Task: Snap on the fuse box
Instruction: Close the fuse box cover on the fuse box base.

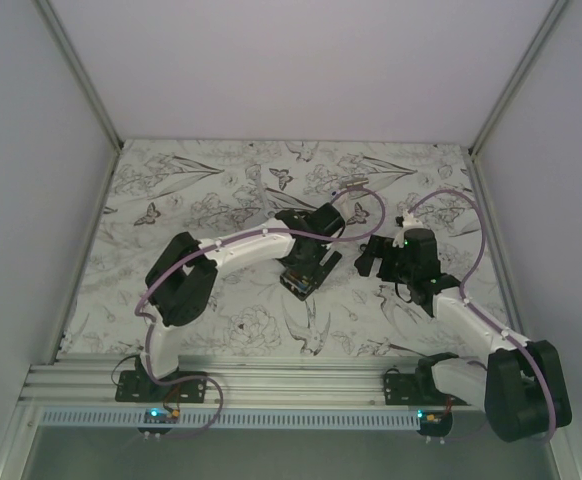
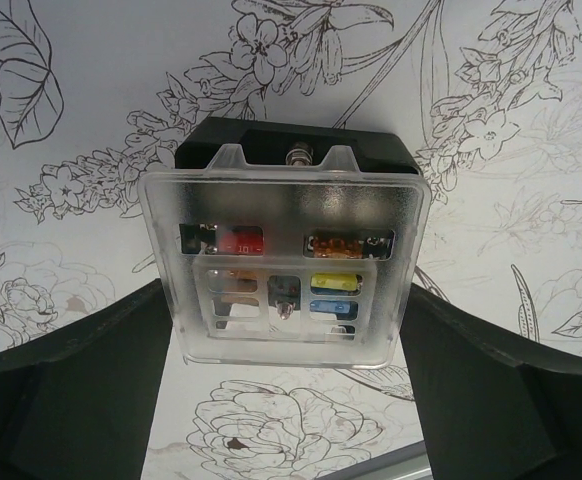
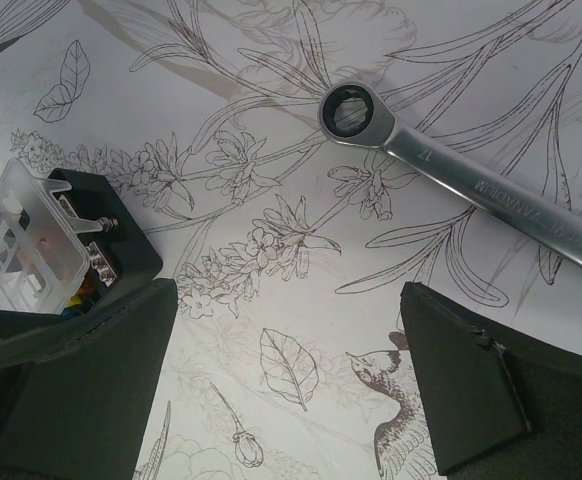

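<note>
Where the left gripper [image 2: 286,300] hangs, I log the fuse box [image 2: 286,260] on the floral table [image 2: 121,80] between its wide-set fingers [image 2: 71,400]. They pinch it. Right gripper [image 3: 289,300] spread, near the silver wrench [image 3: 471,175].

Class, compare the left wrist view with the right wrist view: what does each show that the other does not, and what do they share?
Only the left wrist view: the fuse box face-on, its red, yellow and blue fuses under the clear cover, flanked by the fingers of the left claw. Only the right wrist view: a silver wrench and the open right claw. Both: the fuse box and the flower-printed table cover.
</note>
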Motion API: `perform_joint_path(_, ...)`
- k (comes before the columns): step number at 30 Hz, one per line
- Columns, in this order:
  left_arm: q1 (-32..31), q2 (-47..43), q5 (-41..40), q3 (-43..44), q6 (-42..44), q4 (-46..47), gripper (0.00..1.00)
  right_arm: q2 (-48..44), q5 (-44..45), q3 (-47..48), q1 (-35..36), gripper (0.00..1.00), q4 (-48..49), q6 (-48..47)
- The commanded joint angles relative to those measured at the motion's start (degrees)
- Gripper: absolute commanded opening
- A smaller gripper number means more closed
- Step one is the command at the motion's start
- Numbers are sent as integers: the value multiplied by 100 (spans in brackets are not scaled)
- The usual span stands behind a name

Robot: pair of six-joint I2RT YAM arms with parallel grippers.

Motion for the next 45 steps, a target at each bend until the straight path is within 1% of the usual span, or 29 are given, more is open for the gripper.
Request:
perform_joint_path(1,-34,63,-94,-27,-92,-335,72,58,-63,-25,-51,99,240,-4)
perform_joint_path(7,-34,143,-155,-19,-99,-335,72,65,-97,-34,-57,99,261,6)
perform_joint_path(26,-77,251,-32,92,-175,-331,80,135,-202,-31,-52,99,308,13)
perform_joint_path(45,-126,212,49,45,-152,-347,90,139,-291,-33,-55,99,328,30)
